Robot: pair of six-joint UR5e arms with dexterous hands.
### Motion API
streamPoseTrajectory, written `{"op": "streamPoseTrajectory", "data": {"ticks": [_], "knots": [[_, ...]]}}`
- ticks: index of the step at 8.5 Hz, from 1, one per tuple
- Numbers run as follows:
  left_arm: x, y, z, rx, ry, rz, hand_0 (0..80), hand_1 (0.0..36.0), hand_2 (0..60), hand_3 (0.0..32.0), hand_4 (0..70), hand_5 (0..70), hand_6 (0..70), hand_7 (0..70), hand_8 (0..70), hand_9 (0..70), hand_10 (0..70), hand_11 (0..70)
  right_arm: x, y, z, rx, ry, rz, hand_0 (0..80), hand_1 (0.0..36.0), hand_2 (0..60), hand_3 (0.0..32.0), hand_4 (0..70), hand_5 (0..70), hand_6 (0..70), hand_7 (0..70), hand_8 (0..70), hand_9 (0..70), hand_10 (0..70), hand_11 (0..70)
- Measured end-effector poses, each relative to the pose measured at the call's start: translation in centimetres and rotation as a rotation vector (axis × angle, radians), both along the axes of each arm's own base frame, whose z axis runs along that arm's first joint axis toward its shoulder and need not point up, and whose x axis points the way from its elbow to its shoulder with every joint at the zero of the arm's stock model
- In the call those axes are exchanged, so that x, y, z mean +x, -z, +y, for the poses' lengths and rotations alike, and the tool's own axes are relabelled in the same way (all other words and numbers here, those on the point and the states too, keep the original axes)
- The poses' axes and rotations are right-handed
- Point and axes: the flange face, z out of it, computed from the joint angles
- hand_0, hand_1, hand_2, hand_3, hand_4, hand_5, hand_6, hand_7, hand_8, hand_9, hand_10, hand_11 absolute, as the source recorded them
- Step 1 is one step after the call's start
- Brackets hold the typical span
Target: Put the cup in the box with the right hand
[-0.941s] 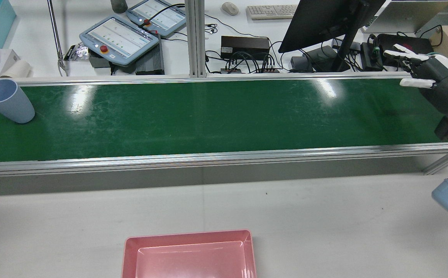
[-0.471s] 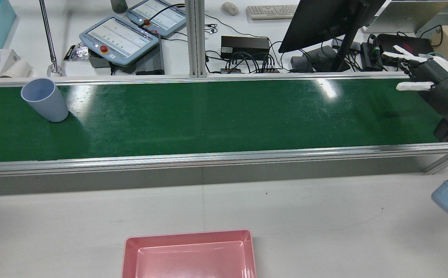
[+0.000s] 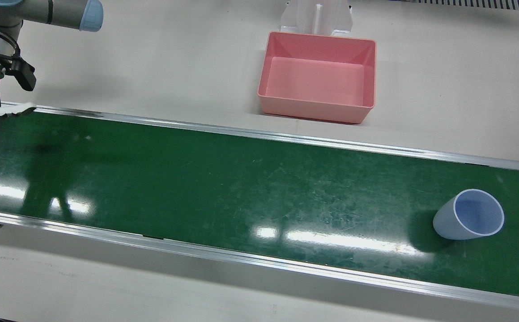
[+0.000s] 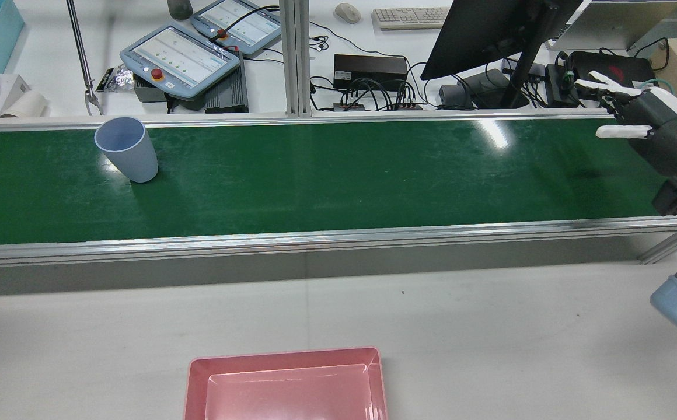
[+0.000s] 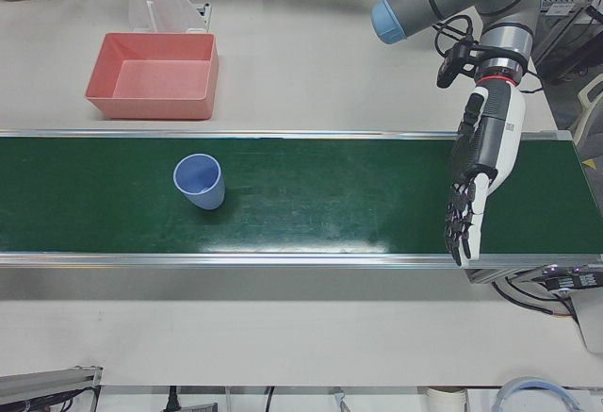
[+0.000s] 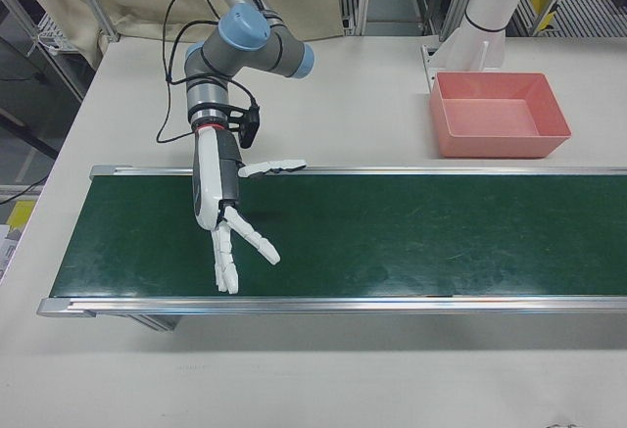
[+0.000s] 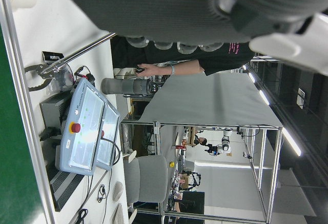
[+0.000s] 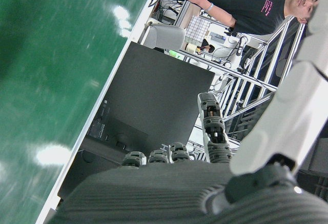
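Observation:
A light blue cup (image 4: pixel 126 149) stands upright on the green conveyor belt (image 4: pixel 338 175), toward the robot's left end; it also shows in the front view (image 3: pixel 469 220) and the left-front view (image 5: pixel 200 182). The pink box (image 4: pixel 283 354) sits empty on the white table, near the robot; its walls show in the front view (image 3: pixel 313 112) and the left-front view (image 5: pixel 151 107). My right hand (image 4: pixel 648 125) hovers open over the belt's right end, fingers spread (image 6: pixel 230 222), far from the cup. My left hand (image 5: pixel 474 186) hangs open over the belt's other end.
Aluminium rails (image 4: pixel 338 236) run along both sides of the belt. Behind it stand teach pendants (image 4: pixel 181 55), a monitor (image 4: pixel 490 29) and cables. A white pedestal (image 3: pixel 315 15) stands behind the box.
The cup has travelled to the right along the belt, toward the middle. My right hand has shifted slightly left and stays open.

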Motion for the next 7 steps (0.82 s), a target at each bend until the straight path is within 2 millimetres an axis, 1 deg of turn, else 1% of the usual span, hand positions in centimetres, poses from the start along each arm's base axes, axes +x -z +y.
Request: {"op": "streamPoseTrajectory", "data": {"ticks": [1,2,3,4,5,6,7], "knots": [[0.01,0.00,0.00,0.000,0.000,0.000,0.0,0.0,0.0,0.0,0.0,0.0,0.0,0.0,0.0,0.0,0.0,0.0,-0.14,-0.07,0.09,-0.002,0.003,0.001,45.7,6.1,0.0,0.0,10.7,3.0,3.0,9.3,0.3,3.3,1.2,2.9],[0.03,0.00,0.00,0.000,0.000,0.000,0.0,0.0,0.0,0.0,0.0,0.0,0.0,0.0,0.0,0.0,0.0,0.0,-0.28,-0.18,0.21,-0.004,0.006,0.002,44.0,7.9,7.1,0.0,8.5,3.0,3.0,9.6,0.3,3.4,1.2,3.0],[0.02,0.00,0.00,0.000,-0.001,0.000,0.0,0.0,0.0,0.0,0.0,0.0,0.0,0.0,0.0,0.0,0.0,0.0,-0.42,-0.26,0.30,-0.005,0.008,0.002,45.8,6.2,0.0,0.0,10.6,3.0,3.1,9.6,0.3,3.4,1.2,3.0],[0.03,0.00,0.00,0.000,-0.001,0.000,0.0,0.0,0.0,0.0,0.0,0.0,0.0,0.0,0.0,0.0,0.0,0.0,-0.53,-0.29,0.34,-0.006,0.011,0.003,44.9,7.0,3.6,0.0,9.5,3.0,3.1,9.6,0.3,3.4,1.2,2.9],[0.05,0.00,0.00,0.000,-0.001,0.000,0.0,0.0,0.0,0.0,0.0,0.0,0.0,0.0,0.0,0.0,0.0,0.0,-0.60,-0.30,0.37,-0.006,0.013,0.003,44.9,7.0,3.6,0.0,9.7,3.0,3.1,9.6,0.3,3.4,1.1,2.9],[0.03,0.00,0.00,0.000,-0.001,0.000,0.0,0.0,0.0,0.0,0.0,0.0,0.0,0.0,0.0,0.0,0.0,0.0,-0.67,-0.31,0.39,-0.006,0.015,0.003,45.8,6.1,0.0,0.0,10.9,3.0,3.1,9.6,0.3,3.4,1.2,2.9],[0.04,0.00,0.00,0.000,-0.001,0.000,0.0,0.0,0.0,0.0,0.0,0.0,0.0,0.0,0.0,0.0,0.0,0.0,-0.71,-0.32,0.39,-0.007,0.015,0.003,43.1,8.8,10.9,0.0,7.8,2.9,3.1,9.7,0.3,3.4,1.2,2.9]]}}
